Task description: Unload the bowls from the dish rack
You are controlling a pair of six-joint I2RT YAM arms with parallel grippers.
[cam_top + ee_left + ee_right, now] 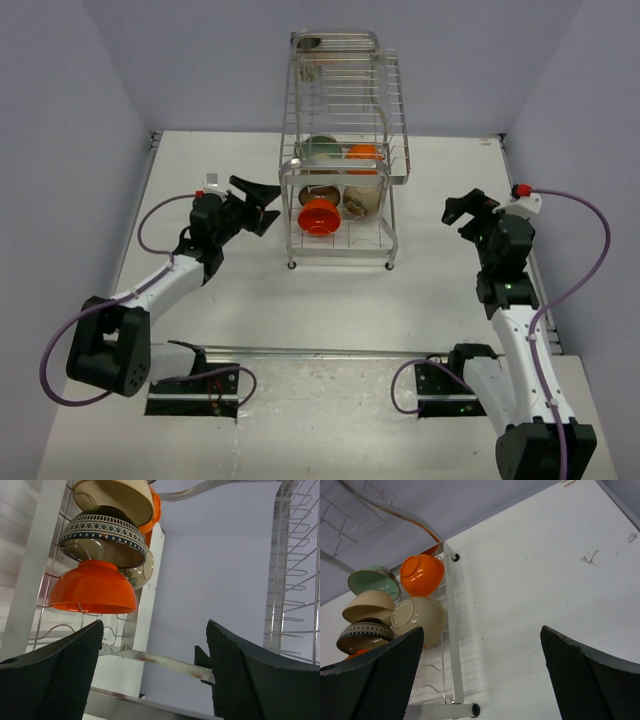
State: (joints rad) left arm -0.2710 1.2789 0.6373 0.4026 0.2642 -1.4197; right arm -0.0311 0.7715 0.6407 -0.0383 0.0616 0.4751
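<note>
Stage: approach. My left hand (268, 207), spread, empty, faces bright orange round bowl (319, 216) in silver wire dish rack (335, 40); next I should pinch its rim.

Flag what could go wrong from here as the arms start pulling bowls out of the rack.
1. The orange bowl sits close against the patterned bowl; pulling one may drag or topple the other.
2. The open left gripper is near the rack; a finger could catch a wire and shove it.
</note>
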